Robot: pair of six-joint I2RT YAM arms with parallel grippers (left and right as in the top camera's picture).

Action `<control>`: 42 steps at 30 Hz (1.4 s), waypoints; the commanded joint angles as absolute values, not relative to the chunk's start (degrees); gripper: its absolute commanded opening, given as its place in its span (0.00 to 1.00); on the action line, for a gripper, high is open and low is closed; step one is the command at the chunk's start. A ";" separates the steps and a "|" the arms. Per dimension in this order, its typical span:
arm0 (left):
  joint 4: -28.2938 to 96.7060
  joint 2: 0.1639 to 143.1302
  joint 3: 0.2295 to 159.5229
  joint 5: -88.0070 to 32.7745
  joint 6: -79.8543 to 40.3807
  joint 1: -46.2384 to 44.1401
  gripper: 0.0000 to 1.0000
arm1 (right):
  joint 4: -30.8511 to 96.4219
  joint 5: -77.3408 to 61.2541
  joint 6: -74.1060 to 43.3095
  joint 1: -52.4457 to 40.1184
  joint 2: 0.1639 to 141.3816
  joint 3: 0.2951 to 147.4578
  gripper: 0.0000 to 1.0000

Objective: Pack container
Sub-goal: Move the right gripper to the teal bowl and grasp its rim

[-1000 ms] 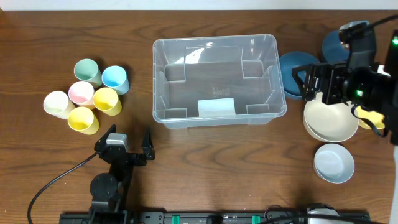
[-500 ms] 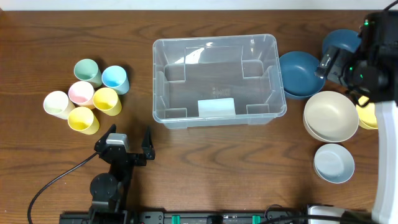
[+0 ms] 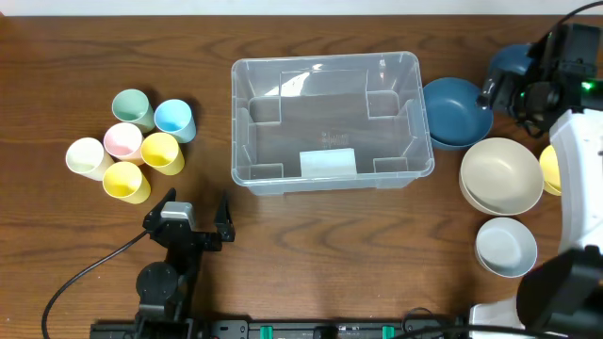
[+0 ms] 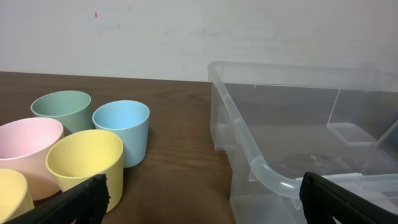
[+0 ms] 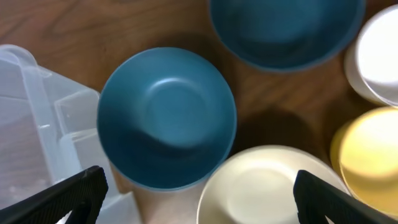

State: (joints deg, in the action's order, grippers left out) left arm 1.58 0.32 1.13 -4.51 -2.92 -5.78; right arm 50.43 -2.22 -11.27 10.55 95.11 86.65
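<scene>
Now the right arm point(image 3: 558, 56) sits farther back than a second ago. It is off the stacked cream bowls point(image 3: 499, 174) and above two matte dark-blue bowls point(image 3: 457, 111), its right fingers point(image 5: 62, 199) spread wide and empty. The left fingers point(image 4: 68, 202), likewise wide apart and holding nothing, rest near the wooden bench's point(image 3: 377, 245) front edge. The container point(image 3: 237, 141), clear ribbed plastic with rounded corners, stands mid-bench just beside one blue bowl. Six pastel cups point(image 3: 162, 153) cluster to its left.
</scene>
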 commanded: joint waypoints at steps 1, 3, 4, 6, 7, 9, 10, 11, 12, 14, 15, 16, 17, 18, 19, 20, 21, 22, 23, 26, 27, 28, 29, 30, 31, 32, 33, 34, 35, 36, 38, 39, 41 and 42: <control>3.64 0.23 0.23 -5.39 -2.59 -5.58 0.98 | 47.62 -4.56 -5.13 11.22 98.74 84.90 0.96; 3.64 0.23 0.23 -5.39 -2.59 -5.58 0.98 | 46.35 -4.56 -4.54 11.42 101.19 84.84 0.94; 3.64 0.23 0.23 -5.41 -2.59 -5.58 0.98 | 45.80 -4.51 -4.54 11.42 102.32 84.84 0.93; 3.64 0.23 0.23 -5.41 -2.59 -5.58 0.98 | 44.60 -4.51 -4.14 11.46 104.77 84.84 0.91; 3.64 0.23 0.23 -5.41 -2.59 -5.58 0.98 | 44.07 -4.51 -3.88 11.49 105.89 84.84 0.91; 3.64 0.23 0.23 -5.39 -2.59 -5.58 0.98 | 43.22 -4.51 -3.70 11.62 107.57 84.84 0.90; 3.64 0.23 0.23 -5.41 -2.59 -5.58 0.98 | 42.70 -4.51 -3.70 11.75 108.55 84.84 0.89; 3.64 0.23 0.23 -5.41 -2.59 -5.58 0.98 | 42.44 -4.51 -3.70 11.86 109.06 84.84 0.89; 3.64 0.23 0.23 -5.39 -2.59 -5.58 0.98 | 42.02 -4.51 -3.73 12.03 109.80 84.84 0.88; 3.64 0.23 0.23 -5.39 -2.59 -5.58 0.98 | 41.25 -4.51 -3.70 12.45 110.76 84.84 0.87; 3.64 0.23 0.23 -5.41 -2.59 -5.58 0.98 | 40.86 -4.51 -3.73 12.78 111.20 84.84 0.85; 3.64 0.23 0.23 -5.41 -2.59 -5.58 0.98 | 40.42 -4.51 -3.73 13.02 111.68 84.84 0.84; 3.64 0.23 0.23 -5.41 -2.59 -5.58 0.98 | 40.05 -4.54 -3.75 13.26 111.96 84.84 0.82; 3.64 0.23 0.23 -5.41 -2.59 -5.58 0.98 | 39.55 -4.54 -3.75 13.52 112.57 84.84 0.79; 3.64 0.23 0.23 -5.41 -2.59 -5.58 0.98 | 39.38 -4.54 -3.75 13.72 112.75 84.84 0.77; 3.64 0.23 0.23 -5.39 -2.59 -5.58 0.98 | 39.03 -4.54 -3.75 13.85 113.47 84.84 0.74; 3.64 0.23 0.23 -5.39 -2.59 -5.58 0.98 | 38.87 -4.54 -3.75 14.00 113.73 84.84 0.73; 3.64 0.23 0.23 -5.39 -2.59 -5.58 0.98 | 38.48 -4.51 -3.75 14.04 114.43 84.84 0.72; 3.64 0.23 0.23 -5.41 -2.59 -5.58 0.98 | 38.35 -4.54 -3.77 14.17 114.72 84.84 0.71; 3.64 0.23 0.23 -5.39 -2.59 -5.58 0.98 | 37.80 -4.51 -3.75 14.41 116.20 84.84 0.70; 3.64 0.23 0.23 -5.41 -2.59 -5.58 0.98 | 37.63 -4.54 -3.77 14.52 116.49 84.84 0.69; 3.64 0.23 0.23 -5.41 -2.59 -5.58 0.98 | 37.36 -4.54 -3.75 14.57 116.97 84.84 0.68; 3.64 0.23 0.23 -5.39 -2.59 -5.58 0.98 | 37.19 -4.56 -3.77 14.63 117.14 84.84 0.67; 3.64 0.23 0.23 -5.41 -2.59 -5.58 0.98 | 37.01 -4.56 -3.79 14.68 117.36 84.84 0.65; 3.64 0.23 0.23 -5.39 -2.59 -5.58 0.98 | 36.86 -4.54 -3.79 14.68 117.36 84.84 0.63; 3.64 0.23 0.23 -5.41 -2.59 -5.58 0.98 | 36.73 -4.56 -3.77 14.68 117.36 84.84 0.61; 3.64 0.23 0.23 -5.41 -2.59 -5.58 0.98 | 36.49 -4.56 -3.77 14.68 117.36 84.84 0.58; 3.64 0.23 0.23 -5.39 -2.59 -5.58 0.98 | 36.36 -4.56 -3.79 14.68 117.36 84.84 0.56; 3.64 0.23 0.23 -5.41 -2.59 -5.58 0.98 | 36.23 -4.56 -3.81 14.68 117.36 84.84 0.52; 3.64 0.23 0.23 -5.39 -2.59 -5.58 0.98 | 36.18 -4.56 -3.84 14.68 117.36 84.84 0.49; 3.64 0.23 0.23 -5.41 -2.59 -5.58 0.98 | 35.99 -4.56 -3.81 14.68 117.36 84.84 0.42; 3.64 0.23 0.23 -5.39 -2.59 -5.58 0.98 | 35.90 -4.54 -3.84 14.68 117.36 84.84 0.37; 3.64 0.23 0.23 -5.39 -2.59 -5.58 0.98 | 35.75 -4.54 -4.27 14.68 117.36 84.84 0.27; 3.64 0.23 0.23 -5.41 -2.59 -5.58 0.98 | 35.73 -4.54 -4.27 14.68 117.36 84.84 0.22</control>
